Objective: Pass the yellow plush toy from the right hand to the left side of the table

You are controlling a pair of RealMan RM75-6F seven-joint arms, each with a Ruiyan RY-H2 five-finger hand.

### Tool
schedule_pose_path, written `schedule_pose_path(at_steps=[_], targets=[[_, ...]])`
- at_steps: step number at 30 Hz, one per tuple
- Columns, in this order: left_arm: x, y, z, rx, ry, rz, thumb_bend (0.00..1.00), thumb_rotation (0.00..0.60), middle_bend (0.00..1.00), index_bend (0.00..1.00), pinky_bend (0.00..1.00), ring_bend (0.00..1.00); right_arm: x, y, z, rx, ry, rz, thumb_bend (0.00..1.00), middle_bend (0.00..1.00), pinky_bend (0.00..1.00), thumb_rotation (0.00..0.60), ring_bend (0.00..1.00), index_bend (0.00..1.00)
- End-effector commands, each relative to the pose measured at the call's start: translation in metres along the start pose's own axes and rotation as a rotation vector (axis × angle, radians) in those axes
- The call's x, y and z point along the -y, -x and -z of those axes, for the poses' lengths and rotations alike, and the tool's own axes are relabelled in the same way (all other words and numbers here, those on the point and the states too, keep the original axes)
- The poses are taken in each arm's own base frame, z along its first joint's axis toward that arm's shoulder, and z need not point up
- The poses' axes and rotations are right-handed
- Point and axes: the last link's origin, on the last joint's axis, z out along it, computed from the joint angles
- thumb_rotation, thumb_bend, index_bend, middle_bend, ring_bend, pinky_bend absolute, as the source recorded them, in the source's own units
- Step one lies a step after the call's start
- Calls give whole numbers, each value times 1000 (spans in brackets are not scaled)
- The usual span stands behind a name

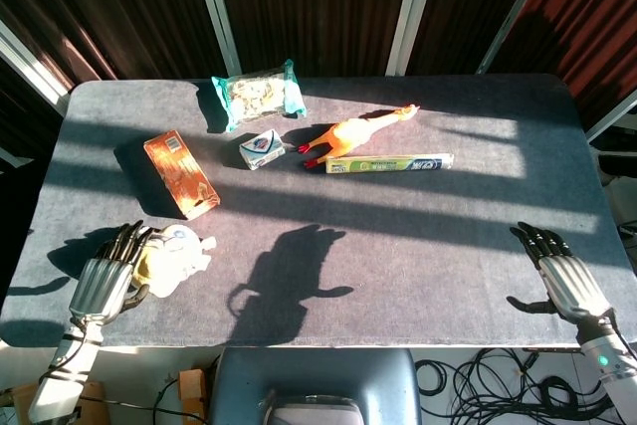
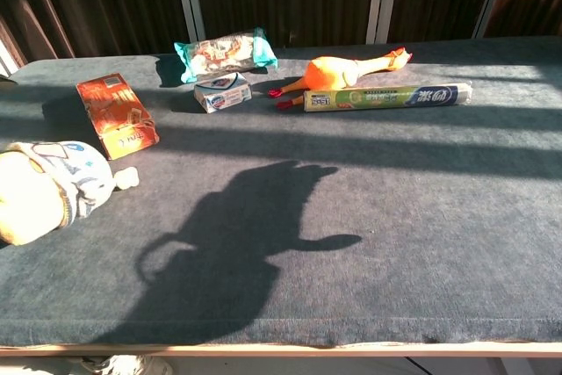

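The yellow plush toy, pale yellow with a white and blue front, lies on the table's left front part. My left hand is just to its left with its fingers spread, alongside the toy and not gripping it. The chest view shows the toy resting on the cloth with no hand on it. My right hand hovers at the table's front right corner, fingers stretched out and holding nothing; it is outside the chest view.
An orange box lies behind the toy. Further back are a snack bag, a small white pack, a rubber chicken and a long green tube. The dark table has its front edge near both hands.
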Motion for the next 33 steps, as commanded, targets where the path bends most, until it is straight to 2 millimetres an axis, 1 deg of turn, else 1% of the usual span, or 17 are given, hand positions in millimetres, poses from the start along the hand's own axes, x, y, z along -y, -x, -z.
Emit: schedule_pose_path(at_steps=[1, 4, 8, 12, 16, 19, 25, 29, 33], targets=[[10, -19, 20, -22, -24, -43, 253, 600, 0, 0, 252, 4, 0, 0, 0, -1, -1, 0, 81, 0, 0, 600, 0, 0], [19, -34, 33, -29, -76, -61, 248, 600, 0, 0, 252, 12, 1, 1, 0, 1, -5, 3, 80, 0, 0, 600, 0, 0], [27, -42, 43, -92, -71, 21, 250, 600, 0, 0, 249, 32, 3, 3, 2, 0, -14, 12, 80, 0, 0, 600, 0, 0], [38, -37, 57, -109, -39, 53, 254, 600, 0, 0, 224, 43, 5, 5, 7, -7, -30, 24, 81, 0, 0, 600, 0, 0], [49, -27, 71, -51, -75, 16, 255, 600, 0, 2, 201, 60, 7, 6, 13, -34, -35, 40, 81, 0, 0, 600, 0, 0], [53, -32, 74, -38, -62, 1, 259, 600, 0, 1, 197, 68, 7, 7, 17, -45, -31, 50, 80, 0, 0, 600, 0, 0], [63, -33, 89, -6, -132, -28, 267, 600, 0, 0, 195, 68, 7, 9, 22, -42, -23, 63, 80, 0, 0, 600, 0, 0], [65, -34, 89, 21, -195, -29, 278, 600, 0, 3, 195, 68, 7, 8, 24, -39, -25, 57, 80, 0, 0, 600, 0, 0], [64, -32, 88, 40, -197, -31, 278, 600, 0, 3, 194, 69, 6, 8, 25, -36, -24, 56, 80, 0, 0, 600, 0, 0]])
